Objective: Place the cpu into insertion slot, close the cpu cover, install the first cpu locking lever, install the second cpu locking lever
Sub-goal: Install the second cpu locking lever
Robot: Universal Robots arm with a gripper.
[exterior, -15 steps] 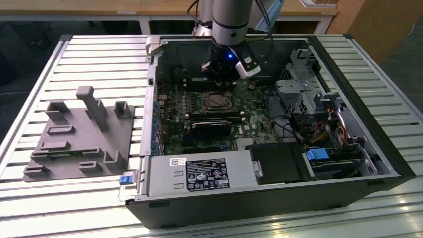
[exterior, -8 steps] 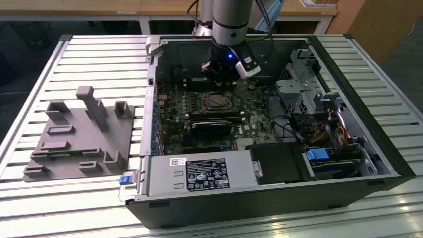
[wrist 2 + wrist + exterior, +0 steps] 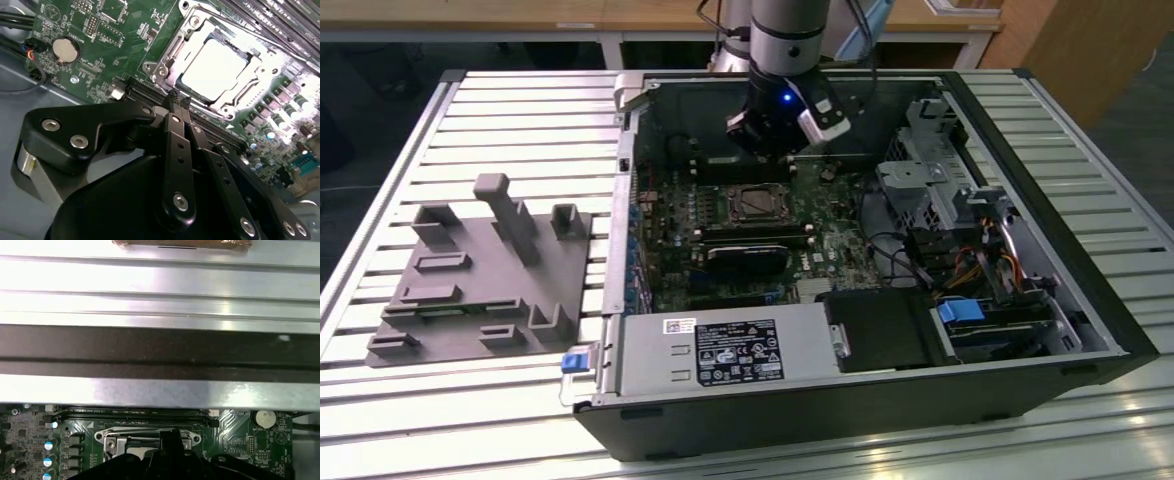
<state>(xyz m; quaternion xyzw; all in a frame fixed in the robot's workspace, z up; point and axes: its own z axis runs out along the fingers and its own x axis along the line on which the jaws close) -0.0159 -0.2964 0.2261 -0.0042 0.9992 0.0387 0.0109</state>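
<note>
Gripper (image 3: 175, 97) fingers pinched together, nothing held, tips just short of the insertion slot (image 3: 220, 70).
Just beyond the tips, cpu (image 3: 215, 67) sits in the slot, cpu cover (image 3: 165, 67) down around it (thin, light, fragile; I'd touch edges only).

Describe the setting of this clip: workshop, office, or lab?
Probably a lab or workshop test bench: an opened computer case lies on a slatted metal table beside a grey fixture tray, with the gripper above the green motherboard.
</note>
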